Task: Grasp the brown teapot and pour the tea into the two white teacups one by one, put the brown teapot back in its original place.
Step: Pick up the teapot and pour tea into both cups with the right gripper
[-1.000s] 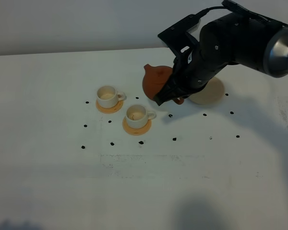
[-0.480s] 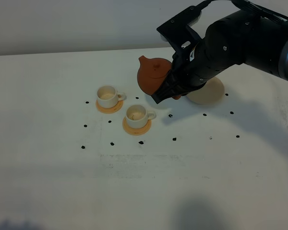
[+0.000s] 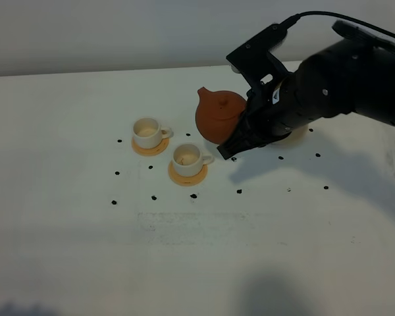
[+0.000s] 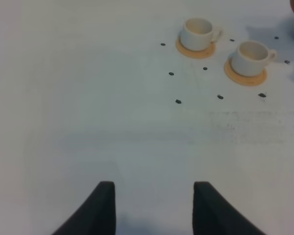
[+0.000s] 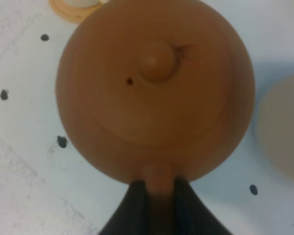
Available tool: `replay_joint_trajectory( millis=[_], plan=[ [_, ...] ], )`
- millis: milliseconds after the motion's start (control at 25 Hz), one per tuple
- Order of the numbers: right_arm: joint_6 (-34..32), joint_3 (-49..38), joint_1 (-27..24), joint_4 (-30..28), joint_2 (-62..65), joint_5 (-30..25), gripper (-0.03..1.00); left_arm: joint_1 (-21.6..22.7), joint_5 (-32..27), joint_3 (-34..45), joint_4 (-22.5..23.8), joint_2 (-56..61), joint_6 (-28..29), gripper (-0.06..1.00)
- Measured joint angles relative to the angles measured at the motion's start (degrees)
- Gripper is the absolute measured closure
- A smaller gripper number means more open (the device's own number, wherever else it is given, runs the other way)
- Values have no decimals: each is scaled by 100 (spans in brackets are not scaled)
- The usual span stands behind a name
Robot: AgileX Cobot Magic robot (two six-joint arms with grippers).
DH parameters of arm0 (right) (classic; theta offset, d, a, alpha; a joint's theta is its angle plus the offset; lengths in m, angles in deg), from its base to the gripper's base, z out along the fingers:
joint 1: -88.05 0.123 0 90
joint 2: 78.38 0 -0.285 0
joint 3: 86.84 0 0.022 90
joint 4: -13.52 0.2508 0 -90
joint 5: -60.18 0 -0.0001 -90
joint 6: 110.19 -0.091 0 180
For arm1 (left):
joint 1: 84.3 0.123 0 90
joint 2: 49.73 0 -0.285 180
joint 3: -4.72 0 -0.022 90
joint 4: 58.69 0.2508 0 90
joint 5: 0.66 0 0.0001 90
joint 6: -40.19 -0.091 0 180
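Note:
The brown teapot [image 3: 218,115] hangs above the table, to the right of and behind the two white teacups, its spout pointing up and left. My right gripper [image 3: 237,141] is shut on its loop handle; in the right wrist view the fingers [image 5: 137,208] pinch the handle below the lidded pot [image 5: 154,93]. One teacup [image 3: 147,132] stands on the far left coaster, the other [image 3: 187,158] on the nearer one. The tea is hidden. Only a sliver of the cream saucer [image 3: 299,130] shows behind the arm. My left gripper [image 4: 154,196] hangs open over bare table, well short of the cups [image 4: 198,33].
Orange-tan coasters [image 3: 187,175] lie under both cups. Small black dots [image 3: 239,191] are scattered over the white table around the cups and saucer. The right arm [image 3: 342,85] reaches in from the right, above the saucer.
The right gripper has carried the teapot slightly right and down, away from the cups, and the pot has swung closer to upright. The cups have not moved.

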Motion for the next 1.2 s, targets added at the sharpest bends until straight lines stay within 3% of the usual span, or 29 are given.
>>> replay_joint_trajectory(
  millis=[640, 1200],
  plan=[
    [531, -93, 26, -101, -156, 32, 87, 0, 0, 0, 0, 0, 0, 52],
    [260, -93, 154, -1302, -568, 246, 87, 0, 0, 0, 0, 0, 0, 52]
  ],
)
